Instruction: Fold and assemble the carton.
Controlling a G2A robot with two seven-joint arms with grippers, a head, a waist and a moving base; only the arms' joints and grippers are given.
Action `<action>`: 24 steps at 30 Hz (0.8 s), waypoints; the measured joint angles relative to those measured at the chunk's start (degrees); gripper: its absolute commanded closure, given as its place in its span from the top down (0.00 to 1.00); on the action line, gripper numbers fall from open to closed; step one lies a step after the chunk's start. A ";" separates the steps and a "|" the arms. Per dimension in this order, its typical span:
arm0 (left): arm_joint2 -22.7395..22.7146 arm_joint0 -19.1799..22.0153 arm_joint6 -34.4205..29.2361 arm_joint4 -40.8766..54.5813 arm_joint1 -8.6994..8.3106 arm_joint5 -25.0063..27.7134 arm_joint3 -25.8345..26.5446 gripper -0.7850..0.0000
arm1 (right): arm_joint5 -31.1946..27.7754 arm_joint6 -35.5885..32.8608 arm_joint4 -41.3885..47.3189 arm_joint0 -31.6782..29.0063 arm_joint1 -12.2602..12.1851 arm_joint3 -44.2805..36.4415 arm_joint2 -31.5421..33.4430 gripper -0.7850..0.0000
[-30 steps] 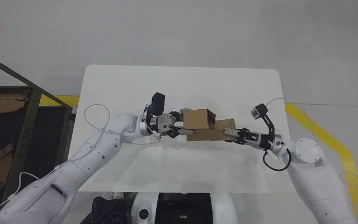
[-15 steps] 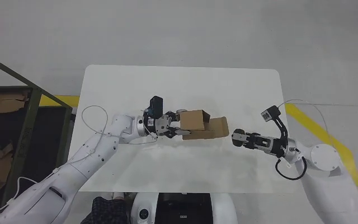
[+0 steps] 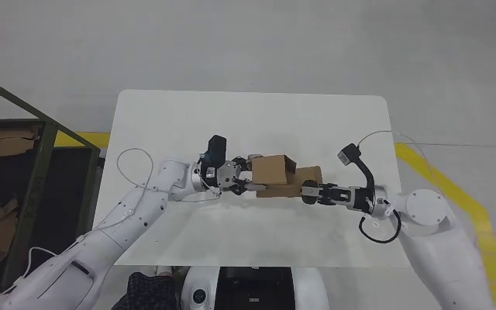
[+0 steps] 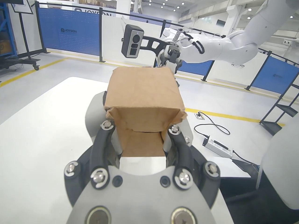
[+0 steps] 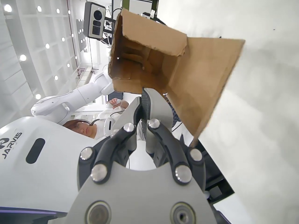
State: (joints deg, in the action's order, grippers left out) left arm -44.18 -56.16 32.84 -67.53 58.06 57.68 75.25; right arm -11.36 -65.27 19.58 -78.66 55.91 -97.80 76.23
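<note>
Brown carton (image 3: 271,167) half-formed, flap splayed, left tool (image 3: 249,175) clamping it, right tool (image 3: 308,191) pinched closed

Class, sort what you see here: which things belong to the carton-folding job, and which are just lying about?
Job in hand: carton; left gripper, shut on the carton; right gripper, shut, at the carton's open end; table.

Lying about: rack beside the table; adapter with its cable on the floor.

Clad in glossy white shells (image 3: 132,213), with black wrist cameras (image 3: 218,144), looping cables (image 3: 118,160) and silver-screwed grey grippers (image 5: 143,94).
</note>
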 measured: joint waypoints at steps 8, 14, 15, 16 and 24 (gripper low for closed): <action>0.69 -0.33 -0.55 0.89 0.36 0.32 0.80 0.47 | -0.61 0.36 0.57 1.60 0.18 0.95 -1.31 0.00; 1.68 0.20 -0.95 1.13 0.59 0.32 0.75 0.46 | -0.83 -0.10 1.03 3.79 0.58 1.55 -3.87 0.00; 1.81 0.31 -0.98 1.15 0.63 0.32 0.68 0.46 | -0.84 -0.21 1.07 4.17 0.65 1.61 -4.33 0.00; 1.99 0.44 -0.98 1.21 0.68 0.32 0.62 0.46 | -0.85 -0.34 1.12 4.69 0.76 1.70 -4.96 0.00; 2.92 1.27 -0.67 1.17 0.94 0.32 0.44 0.46 | -1.10 -0.88 1.62 7.61 1.45 3.26 -8.78 0.00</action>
State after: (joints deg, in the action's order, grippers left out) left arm -41.25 -54.89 32.17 -66.36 59.00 58.00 75.69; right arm -12.46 -66.15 21.21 -71.05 57.36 -94.54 67.46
